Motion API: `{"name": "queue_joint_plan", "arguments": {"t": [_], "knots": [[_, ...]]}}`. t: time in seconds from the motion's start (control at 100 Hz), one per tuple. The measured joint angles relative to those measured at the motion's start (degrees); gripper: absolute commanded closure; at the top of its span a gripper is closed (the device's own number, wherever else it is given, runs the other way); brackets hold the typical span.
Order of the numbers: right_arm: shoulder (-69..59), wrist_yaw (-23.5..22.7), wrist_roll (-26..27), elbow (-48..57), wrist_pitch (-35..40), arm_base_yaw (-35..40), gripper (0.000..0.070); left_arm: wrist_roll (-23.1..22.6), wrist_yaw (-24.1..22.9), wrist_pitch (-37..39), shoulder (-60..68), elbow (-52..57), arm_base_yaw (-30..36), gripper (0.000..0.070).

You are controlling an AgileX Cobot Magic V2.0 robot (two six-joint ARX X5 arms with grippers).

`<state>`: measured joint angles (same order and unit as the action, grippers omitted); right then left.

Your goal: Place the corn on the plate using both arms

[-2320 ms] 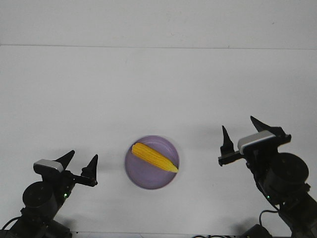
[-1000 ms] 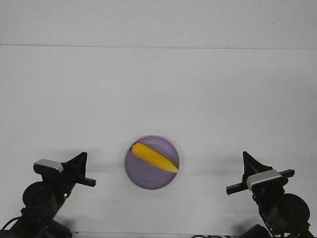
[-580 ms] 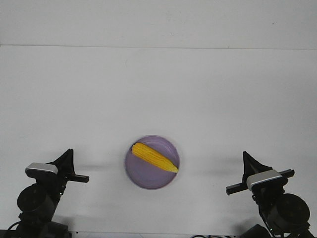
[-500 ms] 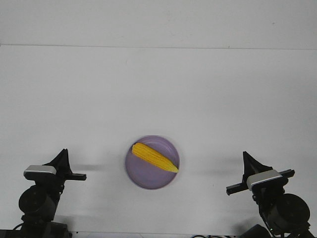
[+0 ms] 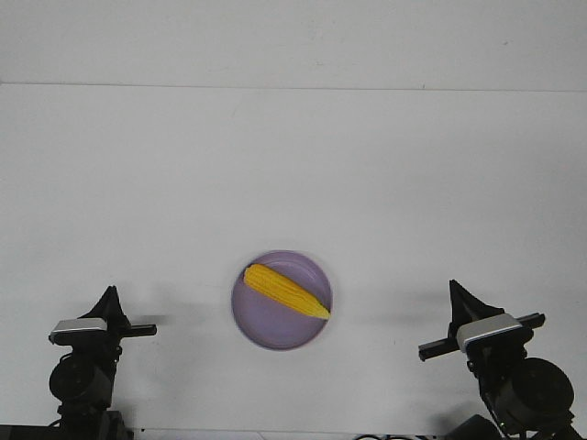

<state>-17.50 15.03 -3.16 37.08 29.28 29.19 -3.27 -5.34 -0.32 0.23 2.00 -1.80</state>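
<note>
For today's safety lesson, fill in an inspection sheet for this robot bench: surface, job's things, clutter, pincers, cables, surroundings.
Surface: white table, plain, no spills seen.
Job's things: corn lies slantwise on the purple plate, pointed tip toward the right rim.
Clutter: nothing seen.
Pincers: left pincer and right pincer both shut, empty, well apart from the plate on either side.
Cables: a black one shows at the table's near edge, around the middle.
Surroundings: a pale band beyond the table's far edge; nothing else seen.
</note>
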Motion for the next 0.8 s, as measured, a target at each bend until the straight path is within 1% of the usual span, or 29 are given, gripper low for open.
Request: {"name": "queue_joint_plan", "arguments": {"t": [0.21,0.8], "knots": [[0.00,0.00,0.00,0.00,0.00,0.00,0.0696,-1.75,0.76,-0.13,0.02,0.00,0.77,0.0685],[0.00,0.00,0.00,0.00,0.00,0.00,0.0696,-1.81,0.74,-0.15,0.02,0.00,0.77,0.0685]]}}
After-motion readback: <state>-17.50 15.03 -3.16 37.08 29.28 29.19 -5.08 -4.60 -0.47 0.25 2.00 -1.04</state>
